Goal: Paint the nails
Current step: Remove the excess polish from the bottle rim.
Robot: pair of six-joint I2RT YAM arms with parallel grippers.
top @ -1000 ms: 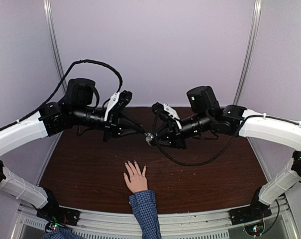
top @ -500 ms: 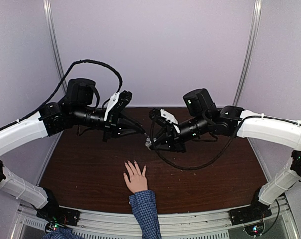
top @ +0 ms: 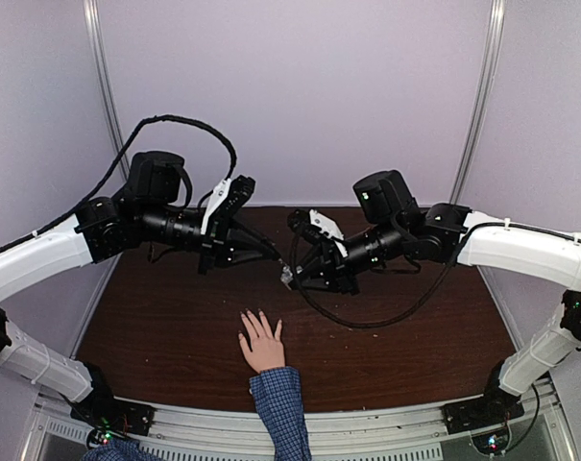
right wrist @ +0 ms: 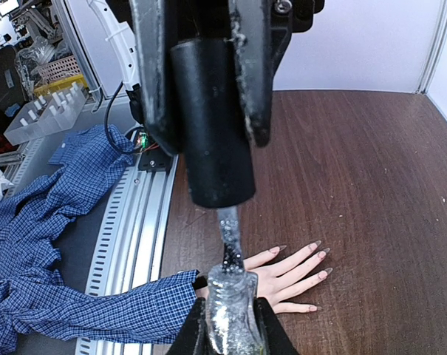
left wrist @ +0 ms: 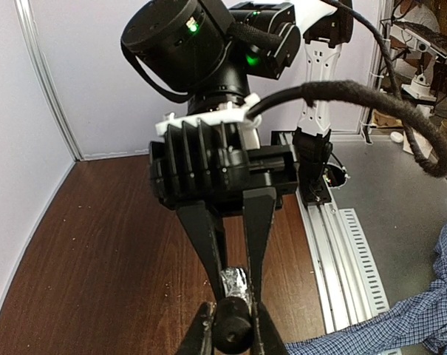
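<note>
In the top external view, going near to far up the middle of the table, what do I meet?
blue checked cuff → hand → polish bottle, held up in the air → back wall

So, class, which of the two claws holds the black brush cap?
The left claw: it grips the black cap, whose brush meets the glittery bottle held in the right claw.

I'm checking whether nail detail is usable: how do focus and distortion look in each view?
Top external: wide-angle lens bends the side posts; the hand is too small for detail. Right wrist: nails fairly sharp, black cap close and slightly soft. Left wrist: hand out of frame, cap at bottom edge blurred.
</note>
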